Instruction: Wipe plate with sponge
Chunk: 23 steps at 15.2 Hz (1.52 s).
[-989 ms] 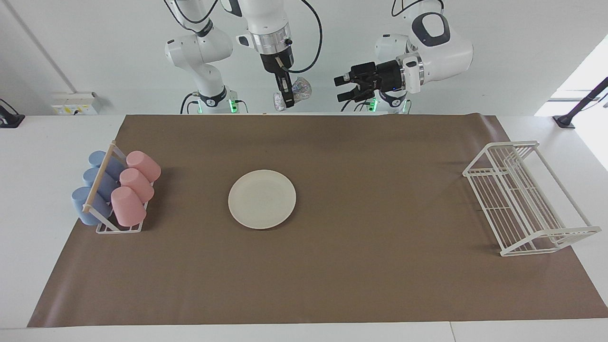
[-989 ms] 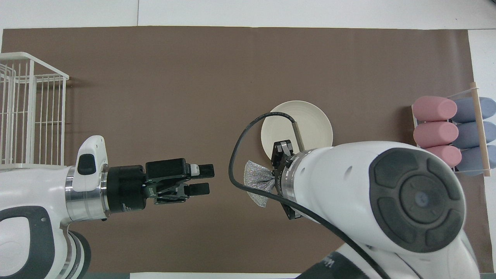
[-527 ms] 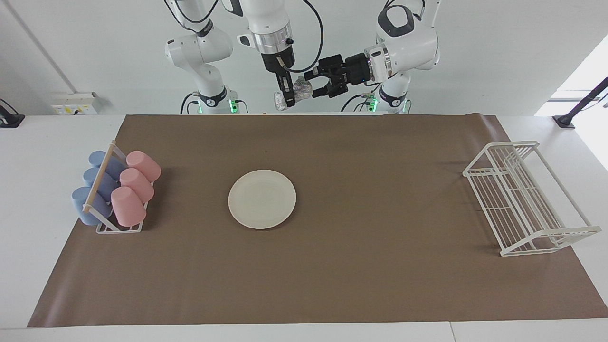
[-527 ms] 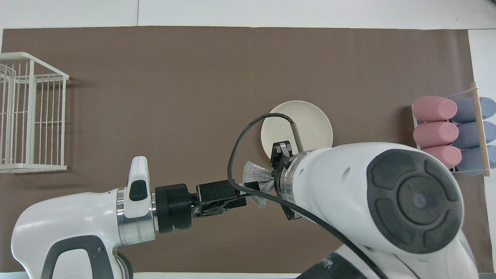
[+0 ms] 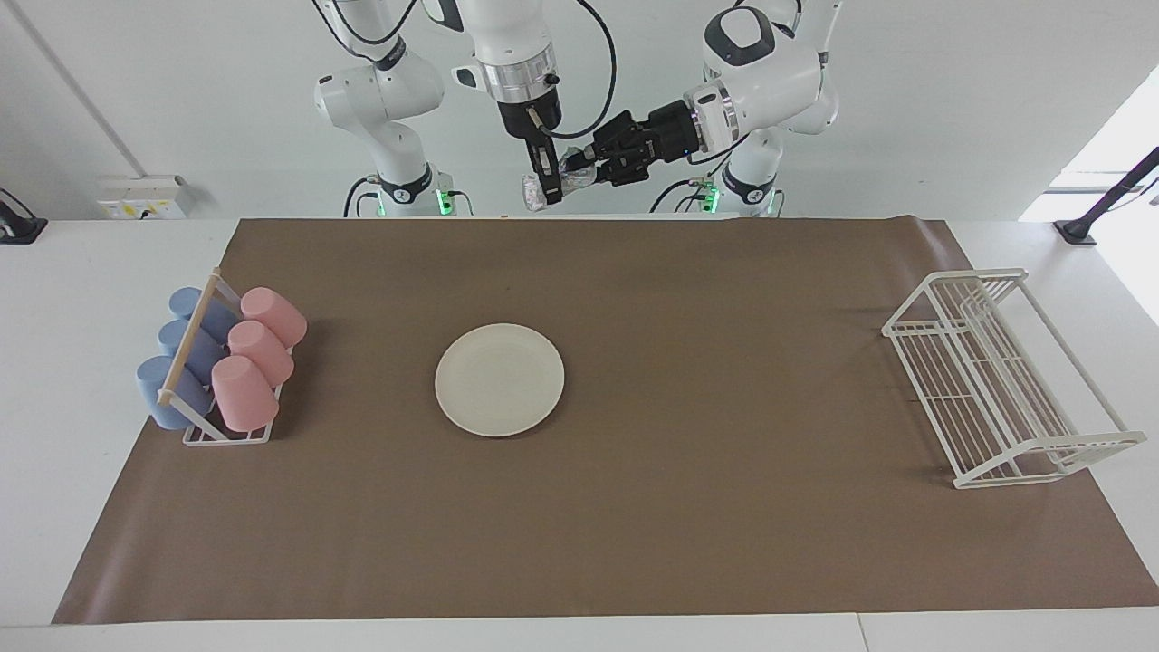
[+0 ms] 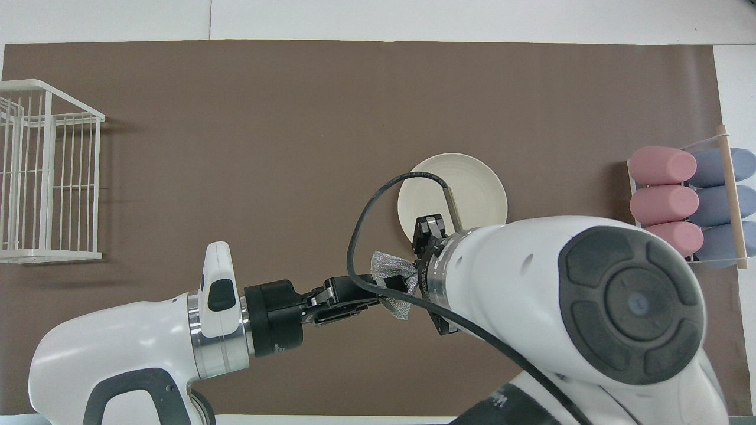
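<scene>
You see two arms meeting high above the robots' edge of the brown mat. The right gripper points down, its fingers closed on the sponge, a small silvery wad. The left gripper reaches in sideways and its fingers are at the sponge's free end; whether they have closed on it you cannot tell. The sponge looks light, soft and crushable, so pinch it mid-wad, leaving loose mesh below to wipe with. The plate lies flat on the mat near the middle, well apart from both grippers. It looks stiff, smooth and likely to slide under a wipe. Counted: one plate, one sponge, three pink cups and three blue cups in a holder, one wire rack.
</scene>
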Each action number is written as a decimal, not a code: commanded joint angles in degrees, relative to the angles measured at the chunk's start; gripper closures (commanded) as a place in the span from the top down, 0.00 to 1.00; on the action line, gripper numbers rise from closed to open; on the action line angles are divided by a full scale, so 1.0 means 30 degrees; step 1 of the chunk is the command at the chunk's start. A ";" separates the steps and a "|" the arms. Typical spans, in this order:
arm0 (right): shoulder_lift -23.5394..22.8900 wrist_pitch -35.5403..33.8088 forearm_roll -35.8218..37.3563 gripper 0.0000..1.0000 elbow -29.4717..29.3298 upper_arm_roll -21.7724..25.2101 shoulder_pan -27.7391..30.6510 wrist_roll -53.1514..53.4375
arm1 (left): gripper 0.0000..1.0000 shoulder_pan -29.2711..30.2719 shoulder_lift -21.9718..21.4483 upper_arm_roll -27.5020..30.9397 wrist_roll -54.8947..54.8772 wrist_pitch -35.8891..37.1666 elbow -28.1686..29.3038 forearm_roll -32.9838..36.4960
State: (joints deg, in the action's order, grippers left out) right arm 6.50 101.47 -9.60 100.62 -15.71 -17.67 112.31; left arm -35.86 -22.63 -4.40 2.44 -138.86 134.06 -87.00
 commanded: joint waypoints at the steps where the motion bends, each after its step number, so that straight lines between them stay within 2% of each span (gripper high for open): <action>1: -0.0056 -0.0309 0.0271 0.00 -0.0260 -0.0067 0.0147 -0.0260 | 0.00 -0.0528 0.0279 -0.0028 0.0561 -0.0941 -0.0243 -0.0384; 3: -0.0056 -0.0309 0.0271 0.00 -0.0289 -0.0067 0.0176 -0.0260 | 0.00 -0.0527 0.0250 -0.0028 0.0679 -0.0912 -0.0214 -0.0384; 4: -0.0056 -0.0367 0.0329 0.10 -0.0289 -0.0038 0.0205 -0.0289 | 0.00 -0.0527 0.0250 -0.0028 0.0708 -0.0883 -0.0243 -0.0384; 5: -0.0027 -0.0397 0.0590 0.81 -0.0260 -0.0008 0.0235 -0.0522 | 0.00 -0.0527 0.0250 -0.0028 0.0738 -0.0853 -0.0214 -0.0384; 6: 0.0002 -0.0397 0.0854 1.00 -0.0202 0.0021 0.0235 -0.0843 | 0.00 -0.0527 0.0221 -0.0028 0.0825 -0.0853 -0.0214 -0.0384; 8: 0.0031 -0.0426 0.0915 1.00 -0.0259 0.0225 0.0526 -0.2243 | 0.00 -0.0469 0.0162 -0.0028 0.0884 -0.0795 -0.0214 -0.0384; 9: 0.0061 -0.0571 0.0915 1.00 -0.0318 0.0255 0.0992 -0.4167 | 0.00 -0.0440 0.0162 -0.0028 0.0884 -0.0766 -0.0214 -0.0384; 14: 0.0295 -0.2327 0.0886 1.00 -0.0231 0.0285 0.3948 -1.5761 | 0.00 -0.0293 0.0074 0.0059 0.1205 -0.0736 -0.0010 -0.0355; 18: 0.0237 -0.2273 0.0886 1.00 -0.0085 0.0314 0.6937 -2.5346 | 0.00 0.0555 -0.0336 0.0060 0.1761 -0.0648 0.0926 0.0432; 21: 0.0120 -0.2155 0.0886 1.00 -0.0054 0.0314 0.8841 -3.1235 | 0.00 0.1489 -0.0307 0.0060 0.4622 0.0078 0.1222 0.4961; 23: 0.0061 -0.2096 0.0886 1.00 -0.0141 0.0314 0.9433 -3.4322 | 0.00 0.3008 -0.0220 0.0031 0.6268 0.2444 0.1047 0.8388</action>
State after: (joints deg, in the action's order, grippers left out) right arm 6.77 95.17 -7.35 100.39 -13.95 8.84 17.11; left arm -31.28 -22.36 -3.91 16.60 -137.28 136.82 -69.43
